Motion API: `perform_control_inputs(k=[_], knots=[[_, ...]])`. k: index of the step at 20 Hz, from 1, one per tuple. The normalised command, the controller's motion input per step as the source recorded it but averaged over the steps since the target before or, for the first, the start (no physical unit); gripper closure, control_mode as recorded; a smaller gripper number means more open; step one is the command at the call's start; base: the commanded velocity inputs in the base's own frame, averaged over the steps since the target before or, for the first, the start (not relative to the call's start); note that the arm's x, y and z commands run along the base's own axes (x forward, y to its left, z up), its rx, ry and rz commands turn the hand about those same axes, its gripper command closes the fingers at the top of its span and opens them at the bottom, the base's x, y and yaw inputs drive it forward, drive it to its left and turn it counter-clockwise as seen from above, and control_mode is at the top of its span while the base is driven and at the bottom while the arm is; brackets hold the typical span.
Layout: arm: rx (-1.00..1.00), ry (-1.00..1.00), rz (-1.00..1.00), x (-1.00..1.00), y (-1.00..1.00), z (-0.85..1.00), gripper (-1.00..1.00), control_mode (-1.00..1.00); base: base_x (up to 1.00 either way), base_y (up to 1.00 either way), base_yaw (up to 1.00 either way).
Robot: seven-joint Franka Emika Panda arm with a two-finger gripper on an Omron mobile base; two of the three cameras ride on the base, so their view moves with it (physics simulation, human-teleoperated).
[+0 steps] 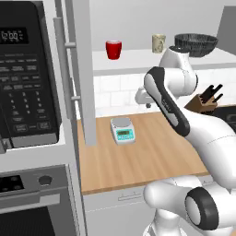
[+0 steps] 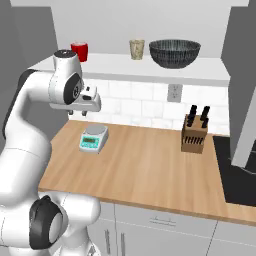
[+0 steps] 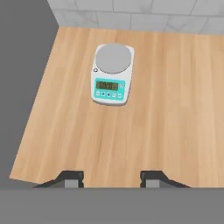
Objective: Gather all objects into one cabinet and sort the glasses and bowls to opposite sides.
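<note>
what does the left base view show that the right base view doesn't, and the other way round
Left base view alone: a black microwave with an oven below it, and the grey cabinet door seen edge-on. Right base view alone: a wall outlet on the tiles. Both share the red cup, beige cup and dark bowl on the white shelf, the kitchen scale, the knife block and the wooden counter.

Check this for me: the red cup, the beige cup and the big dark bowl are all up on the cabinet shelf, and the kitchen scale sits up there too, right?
Not quite. The kitchen scale sits on the wooden counter below, as the right base view shows. The red cup, beige cup and dark bowl are on the cabinet shelf.
</note>
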Motion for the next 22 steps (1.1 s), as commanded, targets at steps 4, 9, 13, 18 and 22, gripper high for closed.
perform_control_inputs(k=[4,9,13,18,22], knots=[[0.00,0.00,0.00,-0.08,0.00,-0.01,-1.00,1.00,-0.22,0.00,0.00],[0.00,0.00,0.00,0.00,0.00,0.00,-1.00,1.00,-0.98,-0.05,-0.05],[0.00,0.00,0.00,0.00,0.00,0.00,-1.00,1.00,-1.00,-0.22,-0.06],[0.00,0.00,0.00,0.00,0.00,0.00,-1.00,1.00,-0.56,-0.94,-0.01],[0.00,0.00,0.00,0.00,0.00,0.00,-1.00,1.00,-0.43,-1.00,-0.02]])
